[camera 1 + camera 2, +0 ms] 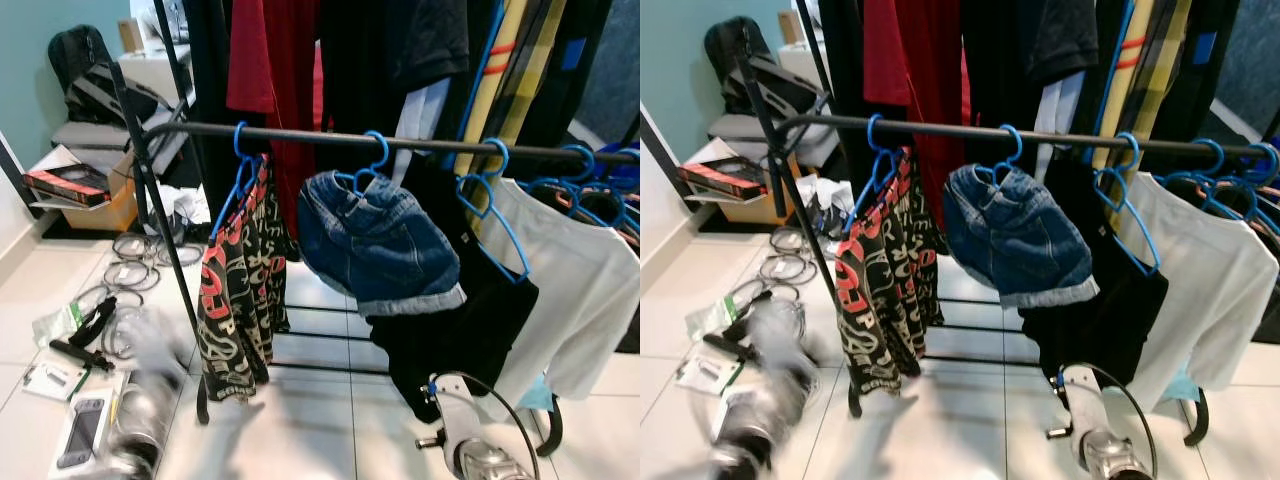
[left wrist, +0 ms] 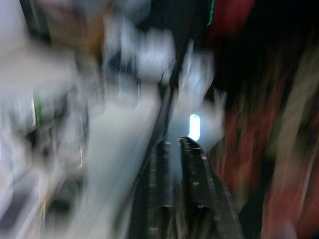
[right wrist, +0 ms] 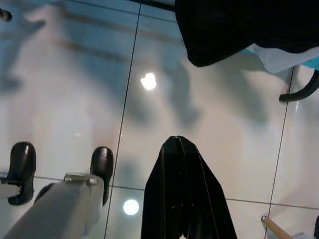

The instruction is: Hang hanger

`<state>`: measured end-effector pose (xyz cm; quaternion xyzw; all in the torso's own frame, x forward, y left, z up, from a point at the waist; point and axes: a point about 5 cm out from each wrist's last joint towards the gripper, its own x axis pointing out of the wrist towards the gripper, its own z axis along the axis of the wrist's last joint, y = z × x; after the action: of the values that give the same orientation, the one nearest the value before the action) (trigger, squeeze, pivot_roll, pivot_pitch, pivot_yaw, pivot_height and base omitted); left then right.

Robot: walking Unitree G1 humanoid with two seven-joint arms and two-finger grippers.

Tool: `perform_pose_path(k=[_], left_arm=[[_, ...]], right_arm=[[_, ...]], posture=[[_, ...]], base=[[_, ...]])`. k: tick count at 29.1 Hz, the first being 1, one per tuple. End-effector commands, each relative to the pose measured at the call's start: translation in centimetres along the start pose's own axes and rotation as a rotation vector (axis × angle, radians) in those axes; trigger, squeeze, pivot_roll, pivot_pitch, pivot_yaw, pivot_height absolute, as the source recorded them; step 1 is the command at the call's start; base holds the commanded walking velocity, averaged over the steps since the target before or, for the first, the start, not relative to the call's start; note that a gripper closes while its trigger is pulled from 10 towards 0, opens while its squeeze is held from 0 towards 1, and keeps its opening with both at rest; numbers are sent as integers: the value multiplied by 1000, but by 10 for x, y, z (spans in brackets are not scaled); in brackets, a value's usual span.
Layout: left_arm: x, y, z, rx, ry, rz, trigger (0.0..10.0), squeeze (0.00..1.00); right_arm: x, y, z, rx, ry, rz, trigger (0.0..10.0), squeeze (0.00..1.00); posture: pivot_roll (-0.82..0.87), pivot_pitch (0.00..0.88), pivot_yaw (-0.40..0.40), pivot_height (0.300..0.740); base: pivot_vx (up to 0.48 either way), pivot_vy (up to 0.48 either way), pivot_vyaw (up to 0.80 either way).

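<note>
A black rail [image 1: 300,135] of a clothes rack carries several blue hangers. One blue hanger [image 1: 240,165] holds a black, red and white patterned garment [image 1: 235,290]. Another [image 1: 375,160] holds denim shorts [image 1: 375,245]. To the right hang a black garment [image 1: 470,320] and a white shirt [image 1: 570,290]. My left arm [image 1: 140,400] is a blur low on the left, near the floor. Its gripper [image 2: 174,143] is slightly open and empty, pointing along the rack's leg beside the patterned garment. My right arm [image 1: 480,455] hangs low with its gripper [image 3: 177,140] shut and empty over the tiles.
Cables [image 1: 135,265], packets and a handheld device [image 1: 85,430] litter the floor on the left. A cardboard box [image 1: 95,205] and a backpack [image 1: 85,70] stand behind them. The rack's curved foot [image 1: 550,430] sits at the lower right. My black feet [image 3: 102,164] stand on pale tiles.
</note>
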<state>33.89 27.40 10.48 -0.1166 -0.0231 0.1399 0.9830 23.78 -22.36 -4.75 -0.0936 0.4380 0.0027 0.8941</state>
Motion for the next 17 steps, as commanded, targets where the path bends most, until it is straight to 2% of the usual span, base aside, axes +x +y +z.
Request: perform_pose_path(k=[1,2,3,4,5,6,8,9,12,14,15,17], left_arm=[[-4,0,-6,-51,4,-29,10000,1000],[4,-6,19,-86,-107,-121,10000,1000],[4,-6,19,-86,-107,-121,10000,1000],[9,-15,41,-105,-203,-229,10000,1000],[9,-15,41,-105,-203,-229,10000,1000],[11,-25,58,-121,-274,-313,10000,1000],[13,-48,78,-120,-339,-424,10000,1000],[13,-48,78,-120,-339,-424,10000,1000],[17,-85,81,-36,-321,-469,10000,1000],[19,-96,79,13,-304,-465,10000,1000],[22,-101,75,21,-275,-436,10000,0],[23,-105,72,22,-256,-417,10000,0]], right_arm=[[0,5,-1,-3,3,15,10000,0],[0,6,-2,-2,2,15,10000,0],[0,6,-2,-2,2,15,10000,0],[0,6,-2,-1,1,15,10000,0],[0,6,-2,-1,1,15,10000,0],[0,6,-2,-1,1,14,10000,0],[0,6,-3,-2,2,14,10000,0],[0,6,-3,-2,2,14,10000,0],[0,7,-3,5,1,18,10000,0],[0,8,-3,18,0,23,10000,0],[1,8,-3,12,5,20,10000,0],[1,8,-3,7,9,16,10000,0]], posture=[[-8,24,0,740],[-9,26,2,740],[-9,26,2,740],[-11,29,6,740],[-11,29,6,740],[-10,29,6,740],[-9,32,8,740],[-9,32,8,740],[-11,32,16,740],[-11,32,16,740],[-17,32,24,740],[-17,32,24,740]], base=[[0,0,0],[0,0,0],[0,0,0],[0,0,0],[0,0,0],[0,0,0],[0,0,0],[0,0,0],[0,0,0],[0,0,0],[0,0,-681],[0,0,-681]])
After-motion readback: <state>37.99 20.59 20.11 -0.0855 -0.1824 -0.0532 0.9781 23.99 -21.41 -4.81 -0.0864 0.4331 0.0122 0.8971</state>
